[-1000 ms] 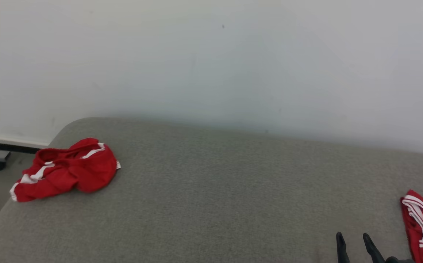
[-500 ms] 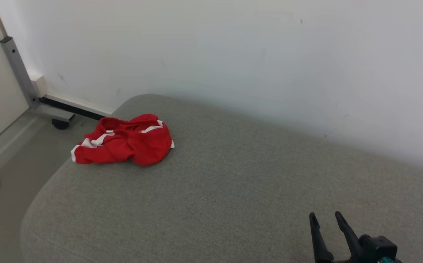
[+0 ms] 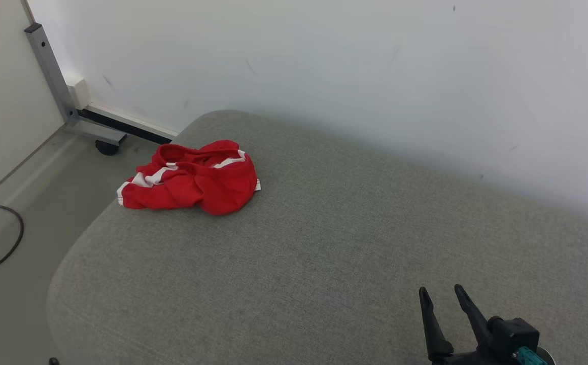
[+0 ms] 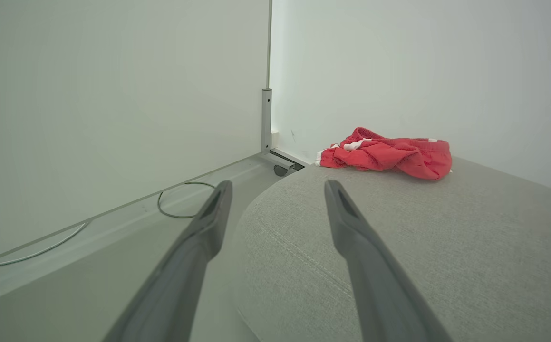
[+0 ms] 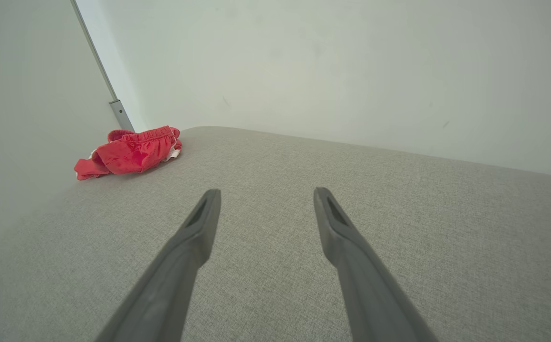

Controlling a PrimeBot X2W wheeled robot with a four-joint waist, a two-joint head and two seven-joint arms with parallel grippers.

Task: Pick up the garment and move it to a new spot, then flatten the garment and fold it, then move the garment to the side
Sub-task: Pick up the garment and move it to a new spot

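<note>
- Garment (image 3: 192,180), red with white trim, is lying crumpled in a heap near the far left corner of the grey cushion (image 3: 324,243). It is sitting close to the cushion's rounded edge and just short of the white wall (image 3: 324,61).
- Both grippers are sitting well apart from it.
- Right gripper (image 3: 441,290) is hanging over the near right part of the cushion. Its fingers (image 5: 189,247) are standing spread apart and gripping nothing, with bare fabric showing between them.
- Left gripper (image 4: 278,184) is pointing along the cushion's left edge toward the garment. Its fingers (image 4: 356,237) are likewise spread wide and empty, one over the floor (image 4: 113,247) and the other over the cushion.
- Beyond the garment, a grey metal post (image 3: 50,71) on a black caster (image 3: 106,147) is standing by the wall, and a dark cable (image 3: 22,230) is looping on the floor.
</note>
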